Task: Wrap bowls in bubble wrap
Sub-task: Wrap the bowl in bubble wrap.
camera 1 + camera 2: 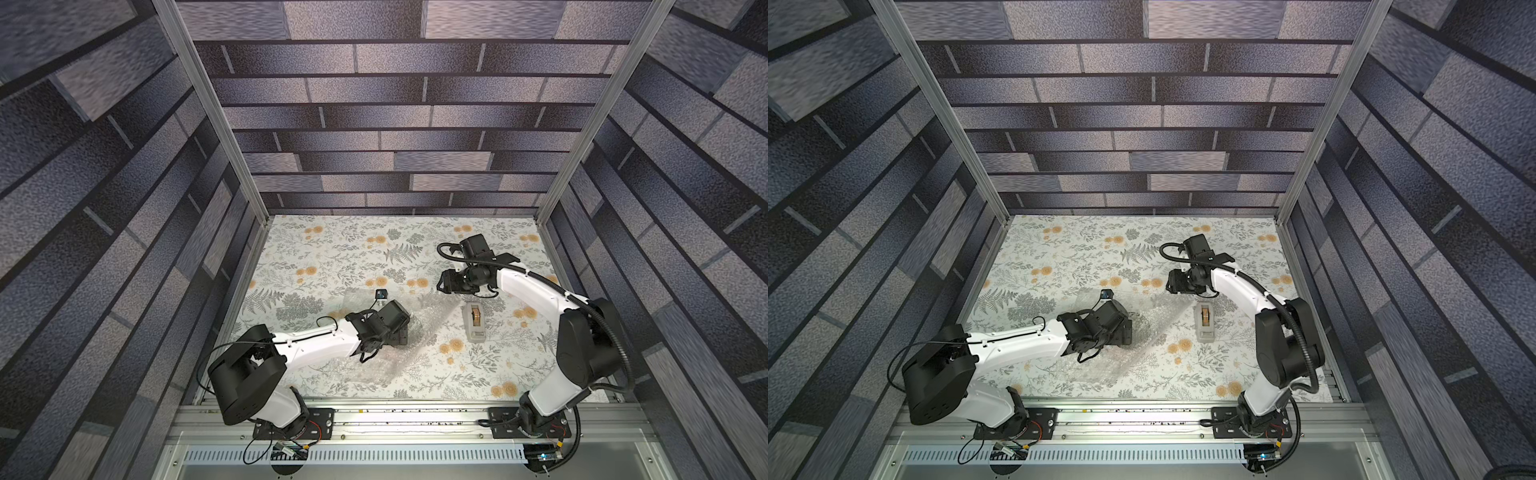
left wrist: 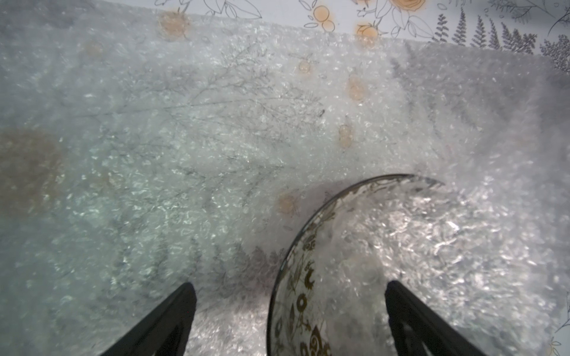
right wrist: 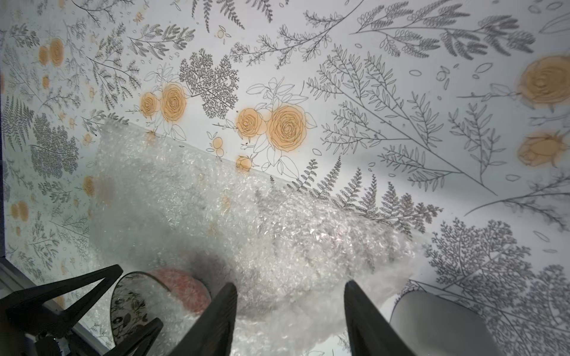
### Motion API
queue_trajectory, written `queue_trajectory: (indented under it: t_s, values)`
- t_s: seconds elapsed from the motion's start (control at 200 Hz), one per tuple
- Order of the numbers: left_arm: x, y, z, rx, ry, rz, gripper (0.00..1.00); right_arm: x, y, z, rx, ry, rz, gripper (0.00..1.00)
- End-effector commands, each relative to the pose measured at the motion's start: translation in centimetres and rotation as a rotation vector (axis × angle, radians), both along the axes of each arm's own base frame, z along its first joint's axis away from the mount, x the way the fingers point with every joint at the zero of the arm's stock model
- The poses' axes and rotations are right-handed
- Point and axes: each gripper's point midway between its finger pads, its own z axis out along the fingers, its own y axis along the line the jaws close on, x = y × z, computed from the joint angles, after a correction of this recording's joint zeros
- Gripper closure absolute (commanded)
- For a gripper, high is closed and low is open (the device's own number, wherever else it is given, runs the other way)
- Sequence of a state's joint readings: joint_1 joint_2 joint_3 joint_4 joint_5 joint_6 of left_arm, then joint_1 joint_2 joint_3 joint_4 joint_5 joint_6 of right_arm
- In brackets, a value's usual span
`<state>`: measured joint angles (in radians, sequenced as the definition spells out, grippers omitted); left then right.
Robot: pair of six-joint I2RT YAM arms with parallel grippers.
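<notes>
Left gripper (image 2: 290, 283) is closest to the lens: jaws spread wide, straddling the bowl (image 2: 303, 277), clamping nothing that shows. Bowl sits on the bubble wrap (image 2: 185, 138) about mid-table (image 1: 332, 249), hidden under the left wrist in both top views. A flap of the sheet is draped over part of its mouth, so the dark rim and patterned inner wall show on one side only. Right gripper (image 3: 290, 283) hangs above the sheet, jaws partway apart with bunched wrap between them; cannot tell whether it pinches the film. Tape dispenser (image 1: 475, 322) stands near the sheet's corner. Judgement: bowl is rigid, glazed, likely slick and breakable, so take it gently by the rim wall. Wrap is featherlight, limp and springy. Pinch it at a free edge, and expect it to spring back unless held down.
</notes>
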<state>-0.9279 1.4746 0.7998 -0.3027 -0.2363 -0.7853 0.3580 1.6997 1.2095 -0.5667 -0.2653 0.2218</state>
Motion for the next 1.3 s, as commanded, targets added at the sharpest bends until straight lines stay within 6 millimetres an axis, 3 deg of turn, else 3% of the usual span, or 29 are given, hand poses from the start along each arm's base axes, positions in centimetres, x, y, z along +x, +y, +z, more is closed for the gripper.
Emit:
queue_trajectory:
  t_s: [0.0, 0.22, 0.516, 0.696, 0.842, 0.857, 0.957, 1.293]
  values:
    - [0.5, -0.3, 0.7, 0.005, -0.017, -0.017, 0.02, 1.9, -1.2, -0.5, 0.081, 0.003, 0.019, 0.41]
    - [0.4, 0.6, 0.5, 0.014, -0.012, -0.007, 0.02, 3.5, -4.5, -0.7, 0.068, -0.035, -0.047, 0.40]
    - [0.7, 0.9, 0.8, 0.001, -0.020, -0.006, 0.02, 3.6, -5.2, -4.9, 0.193, 0.188, -0.020, 0.42]
    - [0.7, 1.0, 0.8, 0.004, -0.016, -0.016, 0.02, 2.7, -6.8, -6.7, 0.128, 0.248, -0.039, 0.43]
    - [0.9, 1.2, 0.8, 0.000, -0.014, -0.018, 0.02, 2.2, -6.6, -6.7, 0.141, 0.278, -0.027, 0.46]
    - [0.9, 1.2, 0.8, 0.000, -0.015, -0.019, 0.02, 1.9, -6.5, -7.8, 0.147, 0.314, -0.027, 0.46]
    - [1.1, 1.1, 0.8, -0.004, -0.016, -0.020, 0.02, 1.4, -5.9, -8.2, 0.189, 0.357, -0.014, 0.49]
    - [1.3, 1.2, 0.9, -0.002, -0.018, -0.016, 0.02, 0.9, -5.7, -8.0, 0.198, 0.400, 0.003, 0.55]
